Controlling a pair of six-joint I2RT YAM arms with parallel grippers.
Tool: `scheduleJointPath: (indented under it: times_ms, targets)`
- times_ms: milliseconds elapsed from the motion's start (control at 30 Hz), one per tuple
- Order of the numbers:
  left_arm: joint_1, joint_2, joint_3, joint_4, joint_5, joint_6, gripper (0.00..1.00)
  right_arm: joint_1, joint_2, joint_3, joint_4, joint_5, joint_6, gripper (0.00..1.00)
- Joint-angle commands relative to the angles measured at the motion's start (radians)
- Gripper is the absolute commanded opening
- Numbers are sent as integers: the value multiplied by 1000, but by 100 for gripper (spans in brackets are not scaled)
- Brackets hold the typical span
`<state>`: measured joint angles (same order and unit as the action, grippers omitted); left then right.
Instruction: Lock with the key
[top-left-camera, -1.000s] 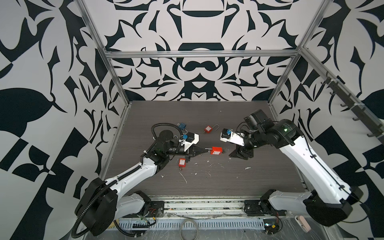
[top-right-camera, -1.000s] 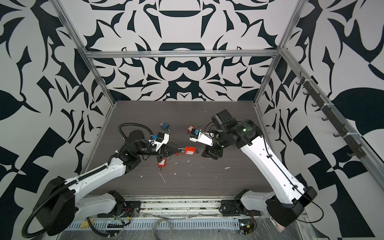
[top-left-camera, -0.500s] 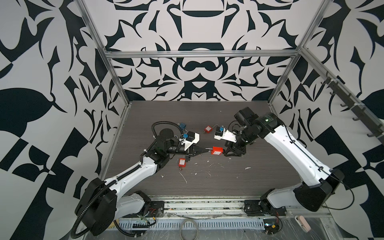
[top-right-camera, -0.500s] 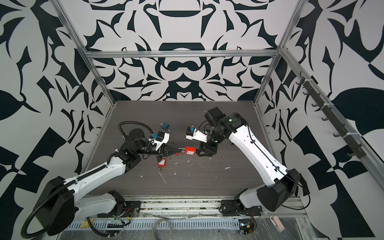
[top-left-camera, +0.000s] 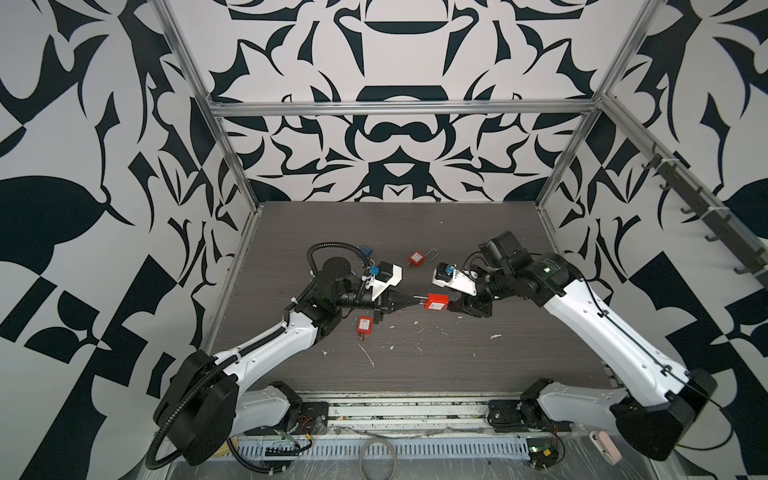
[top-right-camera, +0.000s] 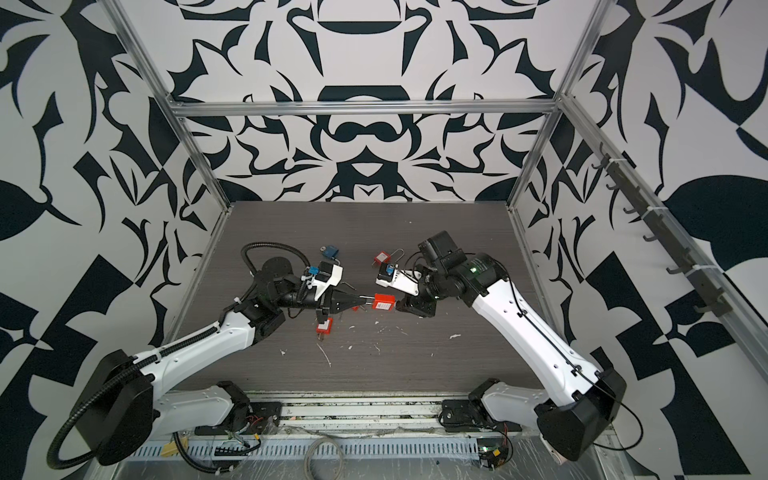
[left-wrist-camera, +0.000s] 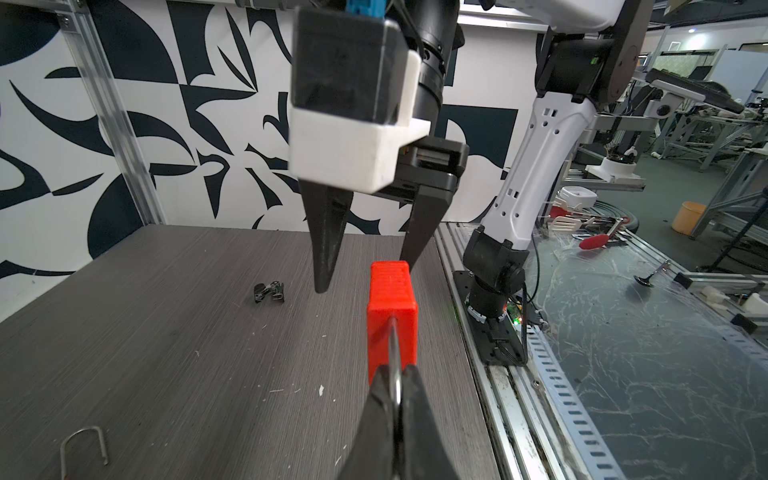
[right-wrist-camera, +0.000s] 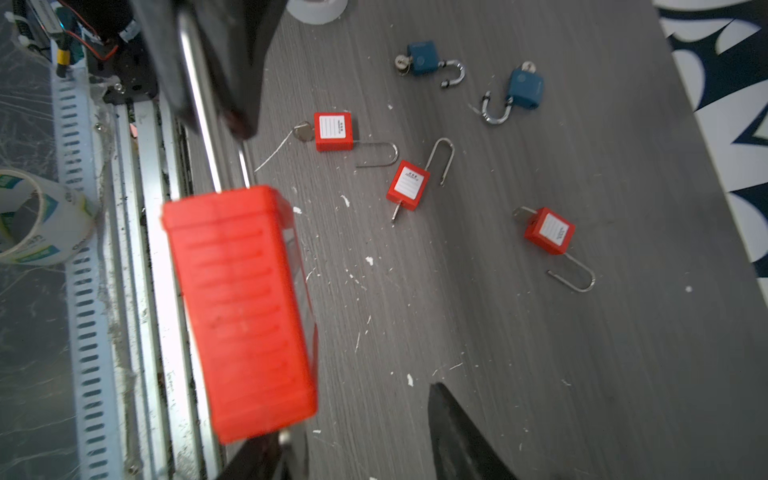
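Observation:
A red padlock (top-left-camera: 436, 302) (top-right-camera: 383, 302) hangs level above the table, between the two arms. My left gripper (top-left-camera: 417, 299) (left-wrist-camera: 395, 384) is shut on its steel shackle (left-wrist-camera: 394, 340). In the left wrist view my right gripper (left-wrist-camera: 365, 272) stands open at the lock's far end: one finger (left-wrist-camera: 415, 245) is beside the red body (left-wrist-camera: 392, 307) and the other stays apart. In the right wrist view the lock (right-wrist-camera: 245, 311) fills the left side, with a small silver stub (right-wrist-camera: 285, 436) at its lower end. I cannot tell whether that stub is the key.
Other padlocks lie open on the table: red ones (right-wrist-camera: 333, 131) (right-wrist-camera: 407, 185) (right-wrist-camera: 549, 230) and blue ones (right-wrist-camera: 422, 58) (right-wrist-camera: 525, 89), some with keys in them. A black clip (left-wrist-camera: 270, 293) lies further off. A tape roll (right-wrist-camera: 37, 224) sits beyond the front rail (right-wrist-camera: 124, 291).
My right gripper has moved left up to the free end of the held lock, and its jaws have narrowed somewhat. The left gripper and the lock have stayed still.

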<state>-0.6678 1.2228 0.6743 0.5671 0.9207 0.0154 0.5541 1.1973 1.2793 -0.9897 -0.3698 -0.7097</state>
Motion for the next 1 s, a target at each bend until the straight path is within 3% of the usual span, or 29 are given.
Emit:
scheduleJointPath:
  times_ms: [0, 233, 600, 833, 967]
  targets:
    - [-4, -6, 39, 29, 11, -8, 0, 4, -50, -1, 23, 48, -49, 54]
    - [-5, -3, 45, 19, 17, -5, 0, 4, -78, 29, -110, -9, -66, 54]
    - [-21, -3, 55, -28, 27, 23, 0, 17, -12, 80, -135, -110, -97, 40]
    - [-23, -6, 62, -54, 27, 44, 0, 20, -2, 70, -144, -122, -123, 21]
    - [-19, -35, 90, -177, 21, 127, 0, 20, -14, 55, -146, -122, -135, 10]
